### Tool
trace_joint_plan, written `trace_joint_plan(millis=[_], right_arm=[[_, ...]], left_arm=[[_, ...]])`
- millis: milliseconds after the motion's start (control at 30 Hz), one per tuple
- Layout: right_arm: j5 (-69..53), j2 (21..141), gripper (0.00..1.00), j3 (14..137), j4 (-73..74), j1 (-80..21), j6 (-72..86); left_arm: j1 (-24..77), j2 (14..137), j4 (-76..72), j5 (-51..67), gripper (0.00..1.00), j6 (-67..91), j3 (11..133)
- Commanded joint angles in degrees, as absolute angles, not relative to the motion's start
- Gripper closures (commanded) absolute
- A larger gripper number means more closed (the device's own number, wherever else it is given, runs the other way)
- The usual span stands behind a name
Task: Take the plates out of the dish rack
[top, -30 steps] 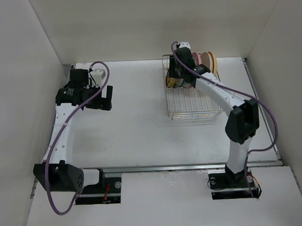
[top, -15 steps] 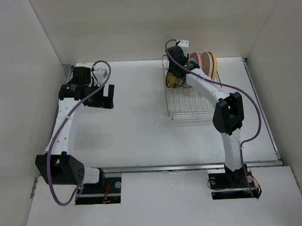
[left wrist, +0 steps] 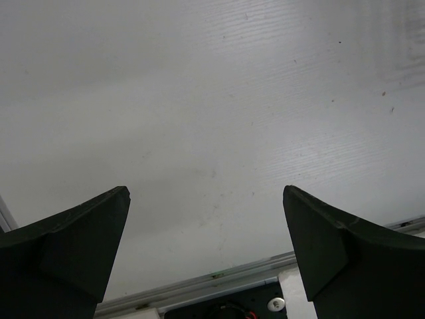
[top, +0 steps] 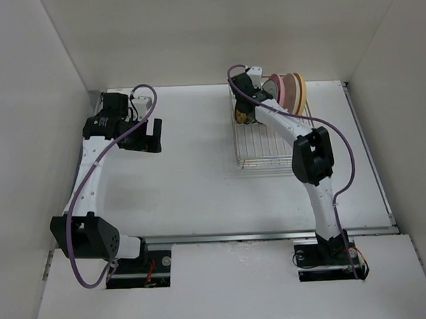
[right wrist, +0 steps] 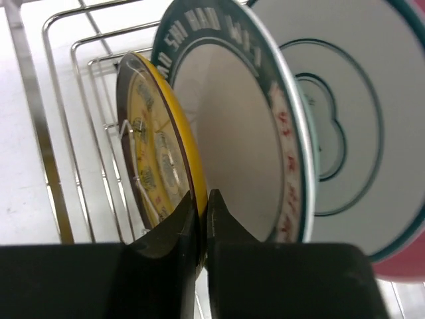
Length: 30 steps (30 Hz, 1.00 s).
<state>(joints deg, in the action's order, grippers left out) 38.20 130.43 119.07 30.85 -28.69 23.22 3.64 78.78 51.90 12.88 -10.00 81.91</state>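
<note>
The silver wire dish rack (top: 268, 140) stands at the table's back right, with plates on edge at its far end. In the right wrist view my right gripper (right wrist: 204, 211) is shut on the rim of the small yellow patterned plate (right wrist: 156, 143), which stands in the rack (right wrist: 60, 153). Behind it stand the teal plate with dark rim (right wrist: 232, 133), the white plate with black rings (right wrist: 345, 100) and a pink plate's edge (right wrist: 405, 266). From above, the pink (top: 289, 90) and orange-yellow (top: 301, 92) plates show. My left gripper (top: 149, 136) is open and empty over the table's left side.
White walls enclose the table on the left, back and right. The rack's near half holds nothing. A metal rail (left wrist: 219, 279) runs along the table's near edge in the left wrist view.
My right arm has stretched farther back and left over the rack, down to the yellow patterned plate. The left arm has barely moved.
</note>
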Motion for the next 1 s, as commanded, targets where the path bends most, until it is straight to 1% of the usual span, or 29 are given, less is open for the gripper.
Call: trace_joint_plan(millis=[0,33,333,400,433,467,500,567,600,633,700,733,767,867,900,967], right_arm=[[41.74,124.73,0.97,118.75,28.83,-29.71,23.21],[43.40,123.59,1.00,118.22,28.31,-30.40,22.59],[58.08,110.06,1.00,116.28,27.07,-36.29,13.81],[58.89,107.59,1.00,114.89,27.07,-38.48,13.80],[57.15,105.14,1.00,113.74,27.07,-39.37,13.80],[54.17,104.16,1.00,112.51,27.07,-39.98,13.80],[44.66,103.37,1.00,111.28,27.07,-40.51,13.80],[32.41,102.83,1.00,107.59,27.07,-41.22,13.80],[25.64,102.83,1.00,106.53,27.07,-41.22,13.80],[11.31,103.44,1.00,104.26,25.85,-41.83,14.41],[-2.57,106.86,1.00,102.49,21.91,-41.84,16.42],[-13.25,108.53,1.00,102.48,20.67,-41.84,17.48],[-17.10,112.37,1.00,102.48,19.70,-41.84,18.62],[-24.24,117.84,1.00,104.49,17.85,-42.36,21.18],[-24.26,120.38,1.00,105.28,17.84,-42.97,21.96],[-24.96,121.72,1.00,105.29,16.44,-43.59,22.50]], left_arm=[[3.43,78.31,52.82,14.41,0.00,-9.67,84.64],[3.43,78.31,52.82,14.41,0.00,-9.67,84.64],[3.43,76.55,53.87,15.47,0.00,-10.20,84.64],[3.43,75.15,53.88,13.63,0.00,-10.20,84.64],[3.43,75.15,53.88,12.67,0.00,-10.20,84.64],[3.43,74.54,53.88,11.35,0.00,-9.67,85.16],[3.43,74.53,53.88,6.81,0.00,-8.88,85.17],[3.43,74.01,52.04,0.56,0.00,-5.81,85.17],[3.43,74.00,51.34,-5.82,0.00,-5.02,84.47],[3.43,74.00,50.63,-8.50,0.00,-5.01,83.77],[3.43,73.39,49.49,-13.86,0.00,-3.78,83.76],[3.43,73.39,49.48,-14.50,0.00,-3.78,83.24],[3.43,72.78,49.48,-14.50,0.00,-3.78,83.23],[3.43,71.64,48.87,-14.50,0.00,-3.78,82.62],[3.43,71.63,48.87,-14.50,0.00,-3.78,82.62],[3.43,71.63,48.87,-13.97,0.00,-3.78,82.62]])
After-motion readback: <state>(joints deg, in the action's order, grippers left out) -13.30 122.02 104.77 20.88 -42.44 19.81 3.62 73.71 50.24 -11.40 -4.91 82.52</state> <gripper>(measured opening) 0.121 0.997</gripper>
